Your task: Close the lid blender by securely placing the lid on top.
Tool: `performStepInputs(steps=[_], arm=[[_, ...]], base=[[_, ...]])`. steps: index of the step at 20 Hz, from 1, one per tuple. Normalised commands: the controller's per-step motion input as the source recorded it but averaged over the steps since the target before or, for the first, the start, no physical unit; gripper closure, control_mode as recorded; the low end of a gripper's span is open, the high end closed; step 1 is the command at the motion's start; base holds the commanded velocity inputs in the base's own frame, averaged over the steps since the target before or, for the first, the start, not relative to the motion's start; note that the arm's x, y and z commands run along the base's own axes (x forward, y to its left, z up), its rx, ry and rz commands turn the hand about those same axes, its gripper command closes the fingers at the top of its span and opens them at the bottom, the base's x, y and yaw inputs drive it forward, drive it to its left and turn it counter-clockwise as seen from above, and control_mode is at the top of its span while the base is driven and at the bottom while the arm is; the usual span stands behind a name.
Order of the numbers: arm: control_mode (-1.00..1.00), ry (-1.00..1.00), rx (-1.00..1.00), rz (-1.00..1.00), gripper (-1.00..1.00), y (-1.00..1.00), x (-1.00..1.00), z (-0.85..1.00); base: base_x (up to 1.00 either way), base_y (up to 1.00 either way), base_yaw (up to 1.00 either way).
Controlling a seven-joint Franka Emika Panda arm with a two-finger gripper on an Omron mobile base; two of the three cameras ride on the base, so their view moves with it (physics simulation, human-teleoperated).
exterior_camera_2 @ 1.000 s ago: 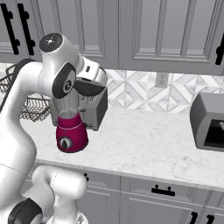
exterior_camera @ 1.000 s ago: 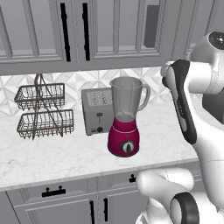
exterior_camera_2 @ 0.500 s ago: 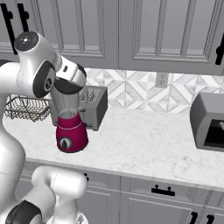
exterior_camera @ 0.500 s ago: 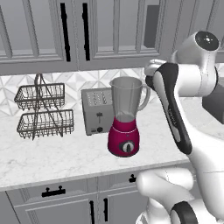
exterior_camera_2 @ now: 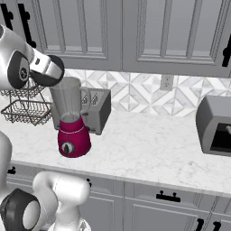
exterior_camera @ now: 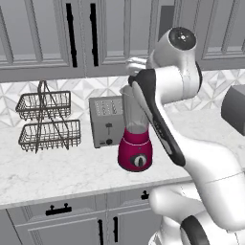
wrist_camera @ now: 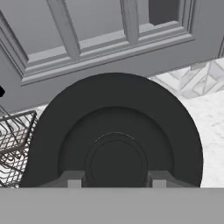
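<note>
I see the jaws (wrist_camera: 114, 180) clamped on the lid (wrist_camera: 114, 131), a round matte black disc with 1 raised knob. Blender (exterior_camera: 136, 139), clear jar on glossy magenta base, sits below on the marbled bench (exterior_camera: 57, 172).

Blender (exterior_camera: 135, 143): glossy magenta plastic base, clear greyish smooth jar. Lid (wrist_camera: 114, 135): matt dark grey-black, smooth, plastic-looking. Toaster (exterior_camera: 106, 121): brushed silver metal look. Basket rack (exterior_camera: 46, 122): thin dark wire mesh. Surface (exterior_camera_2: 149, 151): white marble-veined, smooth, faint sheen. Cabinets (exterior_camera_2: 135, 31): grey painted panels, matt.
</note>
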Motion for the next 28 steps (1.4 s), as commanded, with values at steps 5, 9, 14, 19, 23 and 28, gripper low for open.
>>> performStepInputs(steps=[5, 9, 14, 19, 23, 28], arm=[[-1.0, 0.07, -0.04, 0.0, 1.0, 0.46, 0.33, 0.25], [-1.0, 0.12, -0.11, 0.0, 1.0, 0.01, 0.22, 0.0], [-1.0, 0.0, -0.06, -0.01, 1.0, 0.0, 0.32, -0.07], [-1.0, 0.12, -0.03, 0.0, 1.0, 0.0, 0.5, -0.15], [-1.0, 0.15, 0.0, 0.0, 1.0, 0.0, 0.5, -0.1], [-1.0, 0.09, 0.0, 0.0, 1.0, -0.05, 0.41, -0.01]], base=[[0.0, 0.0, 0.0], [0.0, 0.0, 0.0], [0.0, 0.0, 0.0], [0.0, 0.0, 0.0], [0.0, 0.0, 0.0], [0.0, 0.0, 0.0]])
